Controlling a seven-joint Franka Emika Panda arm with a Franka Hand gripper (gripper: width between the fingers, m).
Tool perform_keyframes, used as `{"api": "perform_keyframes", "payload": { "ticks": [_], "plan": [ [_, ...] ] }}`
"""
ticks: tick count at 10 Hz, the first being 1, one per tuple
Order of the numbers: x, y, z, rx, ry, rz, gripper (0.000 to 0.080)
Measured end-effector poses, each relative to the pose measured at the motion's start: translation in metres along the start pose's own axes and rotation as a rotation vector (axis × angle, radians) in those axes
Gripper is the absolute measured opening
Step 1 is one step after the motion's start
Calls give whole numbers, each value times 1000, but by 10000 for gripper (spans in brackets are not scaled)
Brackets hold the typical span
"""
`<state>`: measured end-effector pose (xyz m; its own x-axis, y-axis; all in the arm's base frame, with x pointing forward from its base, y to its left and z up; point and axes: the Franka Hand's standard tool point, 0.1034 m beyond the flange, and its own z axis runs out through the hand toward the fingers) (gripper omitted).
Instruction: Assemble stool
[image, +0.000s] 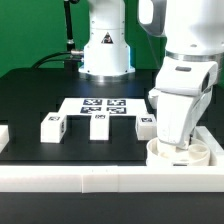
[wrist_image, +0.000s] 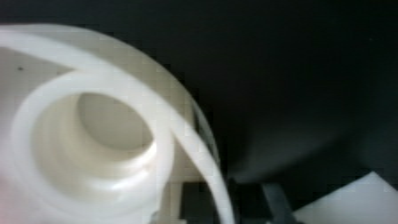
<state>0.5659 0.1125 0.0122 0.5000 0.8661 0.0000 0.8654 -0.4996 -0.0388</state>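
Gripper (image: 172, 146) low on round seat (image: 182, 157), straight beneath, by front rail (image: 100, 178) at exterior view's right; most likely clamped on rim. Three legs (image: 98, 124) lying in row toward exterior view's left, nearest just beside gripper, marker board (image: 103, 103) behind

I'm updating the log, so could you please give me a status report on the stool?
Gripper down at the seat. Three legs lying loose by the marker board, none fitted. Nothing in the way.
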Motion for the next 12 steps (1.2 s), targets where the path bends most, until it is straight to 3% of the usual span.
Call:
{"api": "perform_keyframes", "payload": {
  "ticks": [2,4,5,6,7,9,12],
  "plan": [
    [0,0,0,1,-1,1,33],
    [-1,1,-8,4,-8,1,386],
    [0,1,-16,3,-9,0,522],
    [0,2,-23,2,-12,-2,522],
    [-3,3,-39,7,-25,1,623],
    [-13,12,-58,1,-24,26,641],
    [-59,28,-56,14,-36,87,649]
  ]
}}
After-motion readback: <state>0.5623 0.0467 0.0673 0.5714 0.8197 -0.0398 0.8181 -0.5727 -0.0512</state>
